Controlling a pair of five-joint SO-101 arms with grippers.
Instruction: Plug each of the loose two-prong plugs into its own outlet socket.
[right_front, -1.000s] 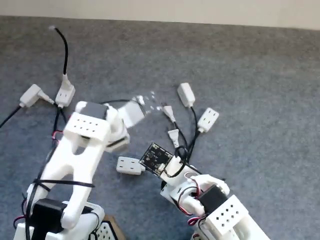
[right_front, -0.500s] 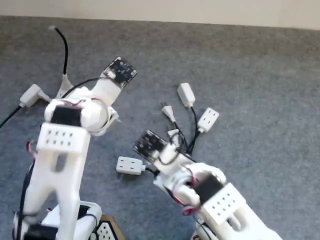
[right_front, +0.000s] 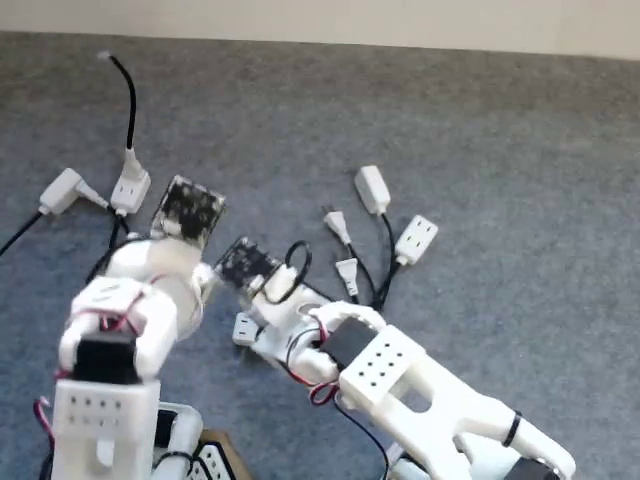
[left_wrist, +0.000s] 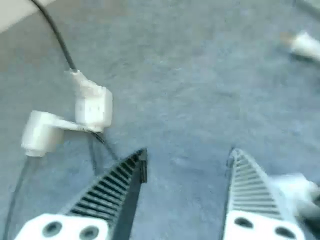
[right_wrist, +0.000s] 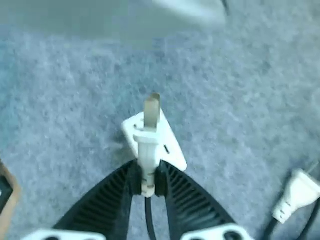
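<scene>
Two arms lean over the grey table (right_front: 520, 130), and both have shifted within the last second. The left arm swung out toward the far edge and has come back nearer the left side. Its left gripper (left_wrist: 188, 156) is spread wide with nothing in it. The right arm has pushed across from the near right corner toward the near-left part of the table. The right gripper (right_wrist: 147, 172) is pinched narrow on a two-prong plug (right_wrist: 146, 150), which hangs right over the white outlet socket (right_wrist: 172, 152) lying flat by the near edge. A brass prong is bare, so I judge the plug lined up but not seated. As for what the sockets hold, the left-edge socket (left_wrist: 93, 107) already carries a white plug block (left_wrist: 39, 132) in its side, and the middle socket (right_front: 417, 240) looks empty. A loose plug (right_front: 335, 225) and a second loose plug (right_front: 347, 272) lie near the table's middle, waiting their turn.
</scene>
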